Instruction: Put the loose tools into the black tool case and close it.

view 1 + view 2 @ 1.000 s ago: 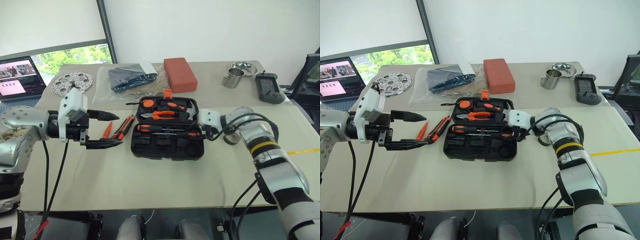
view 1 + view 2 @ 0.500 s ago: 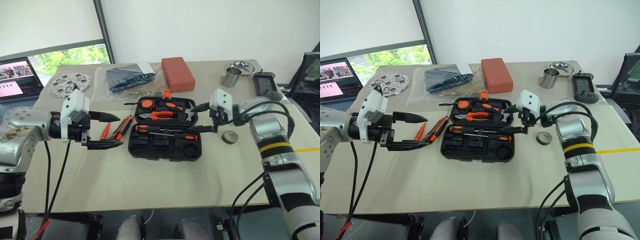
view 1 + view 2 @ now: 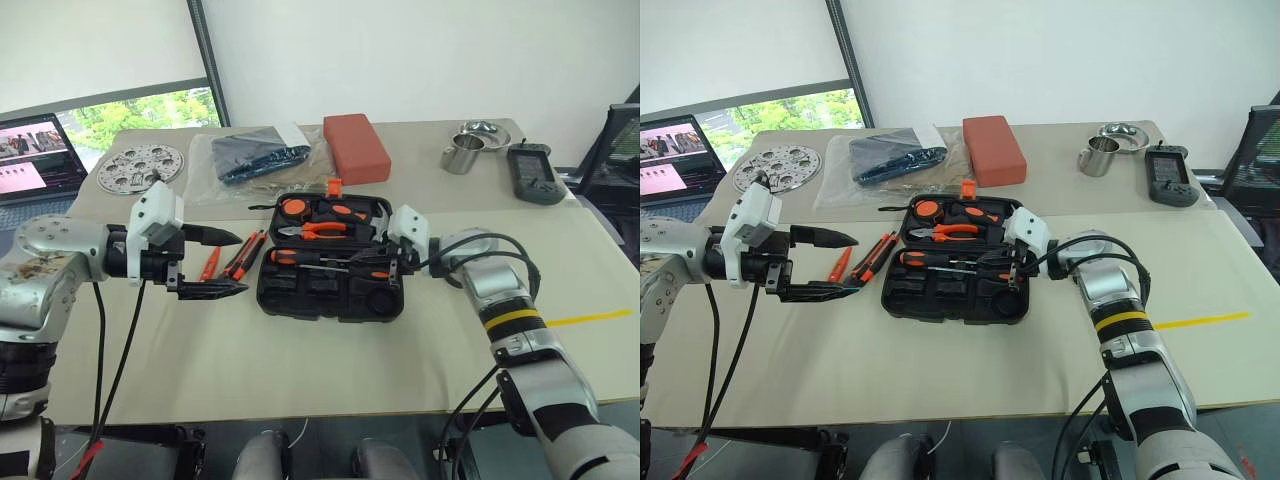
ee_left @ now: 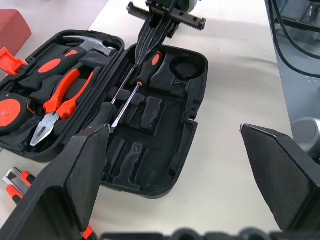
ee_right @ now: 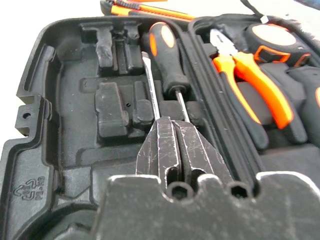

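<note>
The black tool case [image 3: 333, 262] lies open on the bench [image 3: 300, 350], two screwdrivers [image 5: 165, 60] just ahead of the right jaws [image 5: 176, 150], pressed shut and empty. Seat each shaft flat. Left jaws [image 3: 215, 262] gape wide, beside the utility knife [image 3: 245, 255].

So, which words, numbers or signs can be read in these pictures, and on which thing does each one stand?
No text can be read for certain.
Black plastic tool case: a small embossed mark near its rim, perhaps a recycling sign, too blurred to read.
Open laptop screen: pictures and lines of text, too small to read.
Dark handheld device with a screen: any labels are too small to read.
</note>
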